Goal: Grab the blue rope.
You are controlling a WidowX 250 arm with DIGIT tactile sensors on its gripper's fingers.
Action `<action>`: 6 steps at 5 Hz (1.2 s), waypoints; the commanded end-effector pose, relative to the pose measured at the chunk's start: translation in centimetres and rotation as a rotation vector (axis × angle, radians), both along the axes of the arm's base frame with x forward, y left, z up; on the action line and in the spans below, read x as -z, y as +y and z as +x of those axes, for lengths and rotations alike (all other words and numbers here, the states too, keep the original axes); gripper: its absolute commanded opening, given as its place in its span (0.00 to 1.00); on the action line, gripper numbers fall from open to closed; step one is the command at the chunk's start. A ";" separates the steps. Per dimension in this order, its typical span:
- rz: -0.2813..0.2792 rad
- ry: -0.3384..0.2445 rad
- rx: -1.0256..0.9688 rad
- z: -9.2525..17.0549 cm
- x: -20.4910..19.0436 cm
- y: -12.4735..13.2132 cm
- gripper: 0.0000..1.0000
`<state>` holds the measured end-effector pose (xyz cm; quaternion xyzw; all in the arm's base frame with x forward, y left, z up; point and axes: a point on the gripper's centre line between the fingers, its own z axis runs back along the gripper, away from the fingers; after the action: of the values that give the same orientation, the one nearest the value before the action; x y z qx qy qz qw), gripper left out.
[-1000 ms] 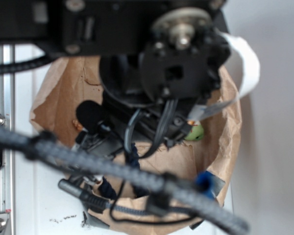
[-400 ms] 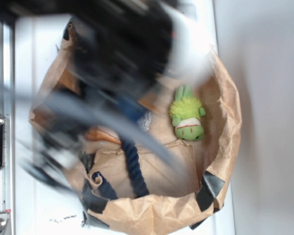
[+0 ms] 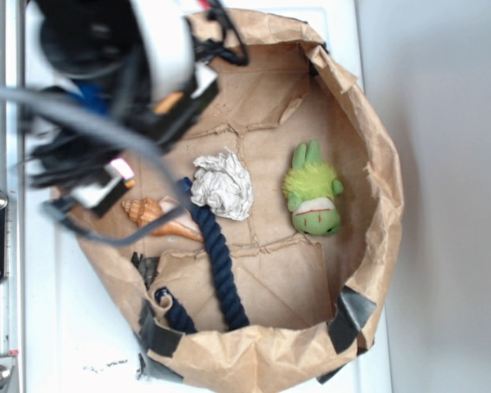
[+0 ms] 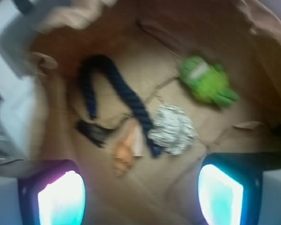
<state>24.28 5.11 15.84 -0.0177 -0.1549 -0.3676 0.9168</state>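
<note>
1 thick twisted blue rope (image 3: 217, 262) beside crumpled paper ball (image 3: 222, 186) in creased paper bag (image 3: 376, 164); tool (image 4: 140, 190) fingers spread apart, empty.

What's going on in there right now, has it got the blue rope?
Gripper open, empty, above the bag. Blue rope not grabbed, lying on the bag floor. Crumpled paper ball and orange seashell crowd its upper end.

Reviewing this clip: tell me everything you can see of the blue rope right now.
The rope is thick, twisted and dark navy, apparently fibre. It lies loose on the floor of the paper bag, bent into a U in the wrist view. One end runs up beside the crumpled paper ball and along the orange shell, seemingly touching both; the bend reaches the bag's wall. The end effector is open above it, not touching.
</note>
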 end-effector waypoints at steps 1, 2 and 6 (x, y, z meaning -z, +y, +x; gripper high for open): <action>0.105 0.014 -0.016 4.4 0.3 -3.4 1.00; 0.173 -0.016 0.016 5.3 2.6 -6.2 1.00; 0.226 0.020 0.148 7.6 9.9 -8.7 1.00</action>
<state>30.73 -3.63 4.52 0.0564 -0.0699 -0.4592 0.8838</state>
